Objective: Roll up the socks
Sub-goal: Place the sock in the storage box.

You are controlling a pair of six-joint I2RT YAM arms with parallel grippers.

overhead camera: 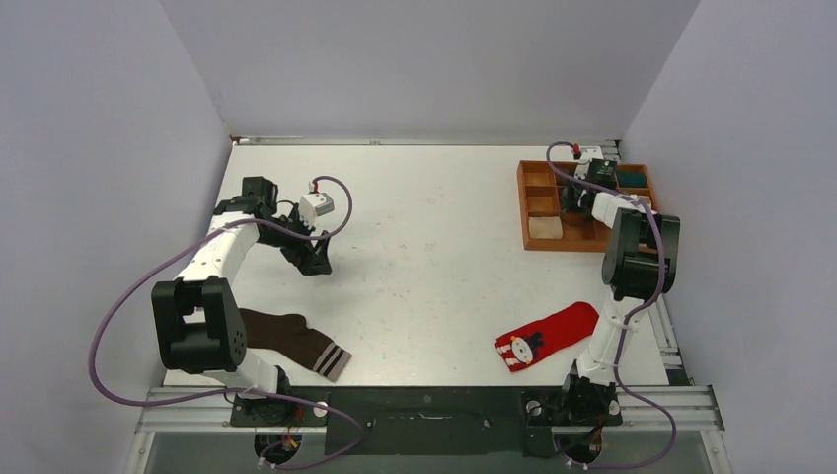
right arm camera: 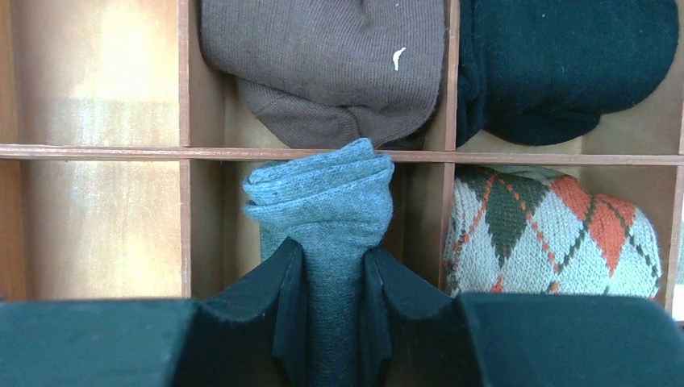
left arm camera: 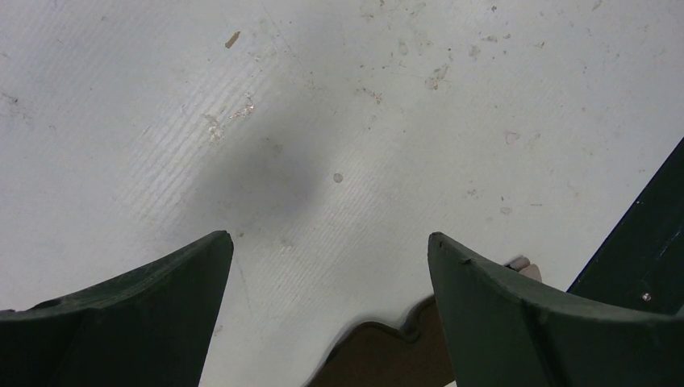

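We can read no text, label, brand, number or sign in any of the three views. The nearest thing to a mark is the white cartoon figure (overhead camera: 522,348) on the red sock (overhead camera: 555,331), and we make out no letters or digits in it.
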